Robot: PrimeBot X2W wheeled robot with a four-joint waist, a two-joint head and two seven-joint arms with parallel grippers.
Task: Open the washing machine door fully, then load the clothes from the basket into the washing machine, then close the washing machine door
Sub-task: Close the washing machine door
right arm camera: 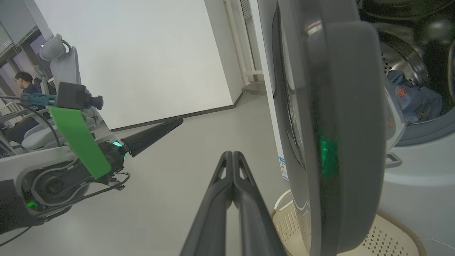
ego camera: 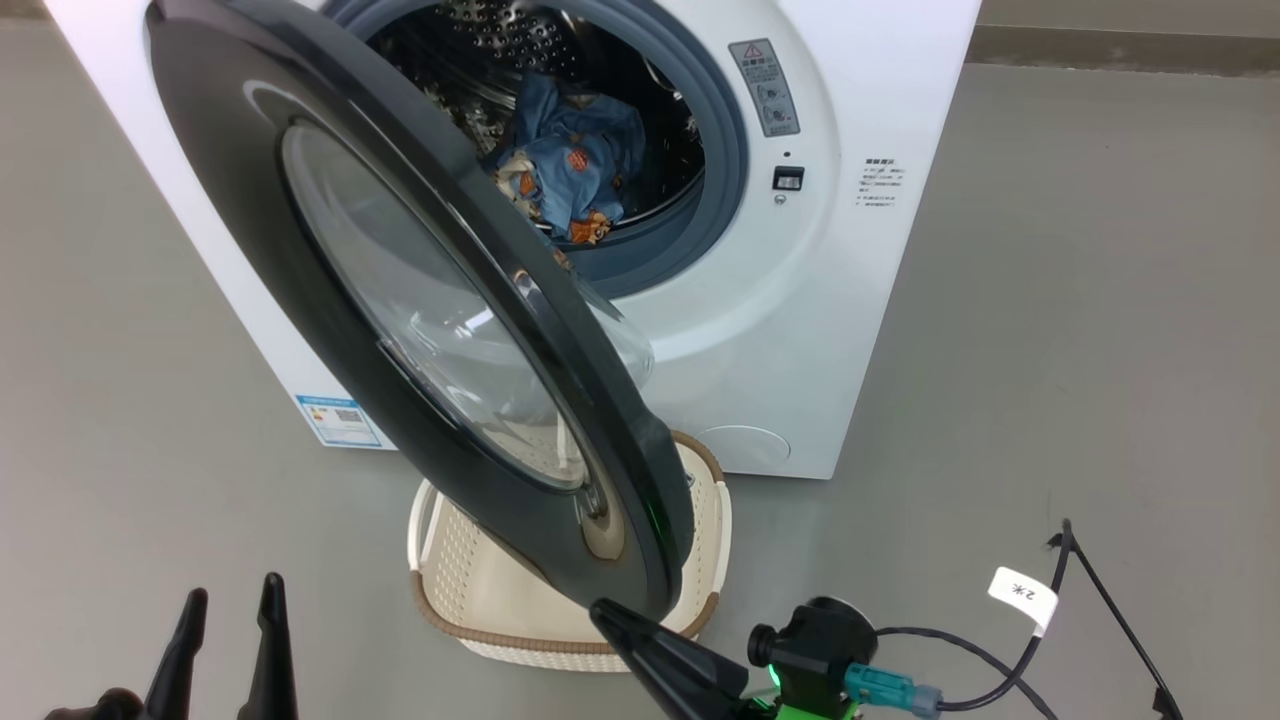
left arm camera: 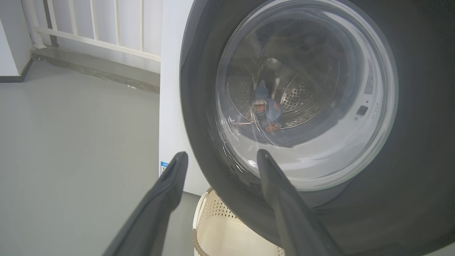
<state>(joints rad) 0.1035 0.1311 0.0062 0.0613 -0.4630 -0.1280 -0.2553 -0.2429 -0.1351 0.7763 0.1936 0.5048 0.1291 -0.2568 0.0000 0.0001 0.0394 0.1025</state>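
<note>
The washing machine (ego camera: 880, 250) stands with its door (ego camera: 250, 180) swung about halfway out, black rim and glass bowl facing me. The clothes (ego camera: 570, 160), blue with orange prints, lie in the steel drum. The basket (ego camera: 440, 610) sits on the floor under the door's lower edge, and its visible part holds nothing. My left gripper (ego camera: 235, 585) is open at the lower left, away from the door. In the left wrist view, the left gripper (left arm camera: 220, 156) faces the door (left arm camera: 408, 142). My right gripper (right arm camera: 231, 153) is shut on nothing, just beside the door's edge (right arm camera: 348, 124). I cannot tell if they touch.
A black cable with a white tag (ego camera: 1020, 595) runs from the camera by my right gripper. A white railing (left arm camera: 106, 28) runs behind the machine. A person (right arm camera: 23, 81) sits far off in the right wrist view. Open floor lies left and right of the machine.
</note>
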